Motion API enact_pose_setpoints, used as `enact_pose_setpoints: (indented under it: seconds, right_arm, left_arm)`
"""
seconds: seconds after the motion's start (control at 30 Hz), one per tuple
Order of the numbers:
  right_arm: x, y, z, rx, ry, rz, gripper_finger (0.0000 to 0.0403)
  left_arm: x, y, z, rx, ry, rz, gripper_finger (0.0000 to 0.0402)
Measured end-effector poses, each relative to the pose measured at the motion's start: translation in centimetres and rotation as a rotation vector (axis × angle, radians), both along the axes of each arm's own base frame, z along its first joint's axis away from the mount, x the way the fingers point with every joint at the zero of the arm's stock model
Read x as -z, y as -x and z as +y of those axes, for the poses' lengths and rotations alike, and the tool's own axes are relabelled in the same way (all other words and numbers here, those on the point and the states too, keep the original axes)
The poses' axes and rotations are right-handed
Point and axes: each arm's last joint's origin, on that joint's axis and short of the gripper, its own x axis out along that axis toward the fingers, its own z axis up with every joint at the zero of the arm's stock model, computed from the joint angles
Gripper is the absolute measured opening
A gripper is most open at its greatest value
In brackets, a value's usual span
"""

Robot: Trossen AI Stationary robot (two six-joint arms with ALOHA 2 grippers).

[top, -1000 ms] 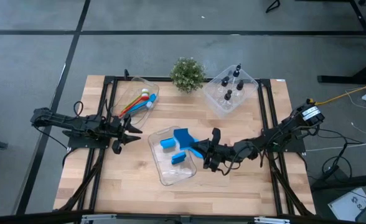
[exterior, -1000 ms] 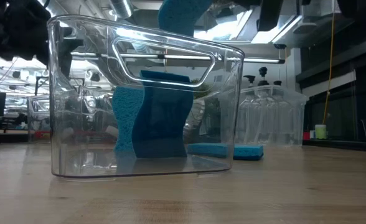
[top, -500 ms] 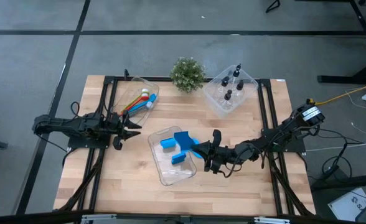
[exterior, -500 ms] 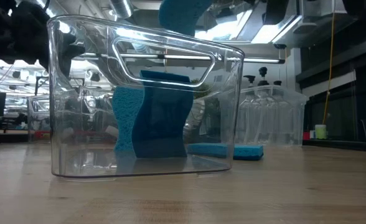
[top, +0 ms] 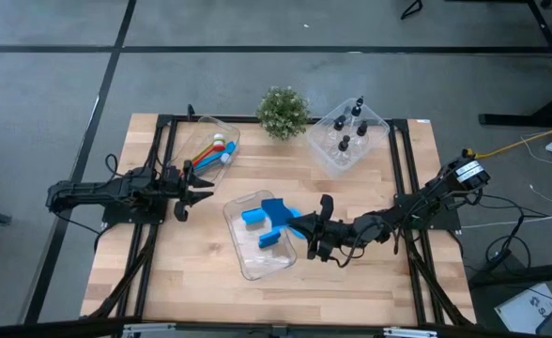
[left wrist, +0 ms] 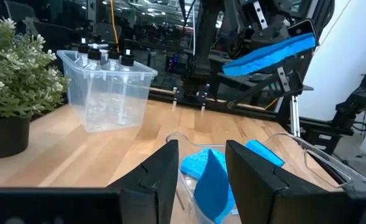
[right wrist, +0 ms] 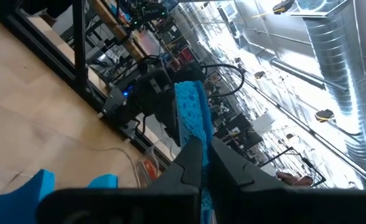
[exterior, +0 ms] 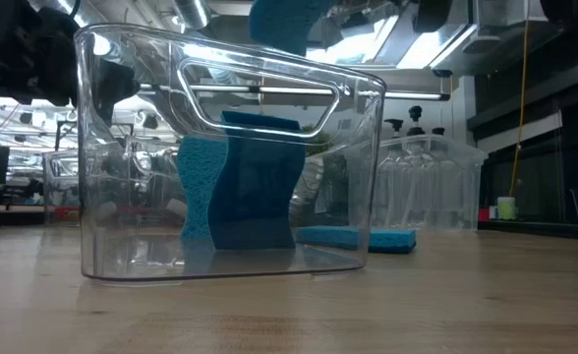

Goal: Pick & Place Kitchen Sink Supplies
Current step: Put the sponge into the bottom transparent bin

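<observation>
Here, right gripper (top: 306, 229) fingers clamped on blue sponge (top: 276, 208) over clear bin (top: 248, 252); left gripper (top: 199, 182) fingers parted, empty

The tabletop (top: 370, 282) is pale wood with visible plank grain and a soft satin sheen, framed by matt black metal rails (top: 403, 178). The bins are clear, glossy, smooth plastic: the middle bin (exterior: 368, 197) and the bottle bin (left wrist: 77, 93), whose small clear bottles (left wrist: 108, 59) carry matt black caps. The blue sponge pieces (exterior: 250, 187) look porous and matt, the sponge (right wrist: 192, 118) in the right claw (right wrist: 201, 165) coarse-pored, and both claws are matt dark plastic, like the left claw (left wrist: 200, 171).
</observation>
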Motion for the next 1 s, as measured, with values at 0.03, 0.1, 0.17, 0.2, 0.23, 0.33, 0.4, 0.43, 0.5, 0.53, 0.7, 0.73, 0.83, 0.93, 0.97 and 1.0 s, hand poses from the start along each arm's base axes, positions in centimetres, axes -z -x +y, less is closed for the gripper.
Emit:
enact_pose_setpoints:
  seconds: [0.03,0.1,0.17,0.2,0.23,0.33,0.4,0.43,0.5,0.53,0.7,0.73,0.83,0.93,0.97,1.0]
  right_arm:
    - [-0.1,-0.1,0.0,-0.001,-0.006,-0.002,0.0013]
    - [-0.2,-0.2,0.1,-0.004,-0.02,0.007,0.0013]
    - [-0.3,-0.4,0.2,-0.007,-0.033,0.022,0.0013]
    - [-0.2,-0.6,0.3,-0.008,-0.035,0.035,0.0013]
    - [0.0,-0.8,0.4,-0.008,-0.033,0.051,0.0013]
    - [1.0,-1.6,0.9,0.005,0.032,0.132,0.0013]
    - [1.5,-2.2,1.4,0.014,0.107,0.177,0.0013]
    - [1.6,-2.6,1.6,0.022,0.135,0.185,0.0013]
    - [1.4,-3.1,2.1,0.032,0.172,0.183,0.0013]
    - [1.3,-3.3,2.2,0.041,0.183,0.182,0.0013]
    - [1.3,-3.4,2.7,0.045,0.212,0.188,0.0013]
    - [1.3,-3.4,2.7,0.044,0.211,0.187,0.0013]
    - [1.4,-3.3,2.9,0.038,0.214,0.195,0.0013]
    - [1.6,-3.3,2.9,0.034,0.21,0.216,0.0013]
    - [1.6,-3.3,2.9,0.034,0.211,0.216,0.0014]
    - [1.6,-3.3,2.9,0.034,0.213,0.215,0.0013]
  left_arm:
    - [0.0,0.0,0.0,-0.001,0.0,0.0,0.0127]
    - [0.0,0.0,0.0,-0.001,0.005,0.0,0.0127]
    - [0.0,0.0,0.0,0.0,0.012,0.0,0.0127]
    - [0.0,0.0,0.0,-0.001,0.011,0.0,0.0127]
    - [0.0,0.0,0.0,-0.001,0.011,0.0,0.0127]
    - [0.0,0.0,0.0,0.0,0.013,0.0,0.0127]
    - [0.0,0.0,0.0,0.0,0.014,-0.003,0.0127]
    - [0.0,0.0,0.0,0.0,0.016,-0.006,0.0127]
    - [-0.1,0.0,0.0,0.001,0.047,-0.017,0.0127]
    - [-0.2,0.0,0.0,0.001,0.062,-0.023,0.0127]
    - [-0.2,0.0,0.0,0.002,0.08,-0.023,0.0127]
    - [-0.2,0.0,0.0,0.001,0.079,-0.024,0.0127]
    - [-0.1,0.0,0.0,0.001,0.081,-0.017,0.0127]
    - [-0.1,0.0,0.0,0.002,0.082,-0.018,0.0127]
    - [-0.1,0.0,0.0,0.002,0.087,-0.018,0.0127]
    - [-0.1,0.0,0.0,0.001,0.098,-0.019,0.0127]
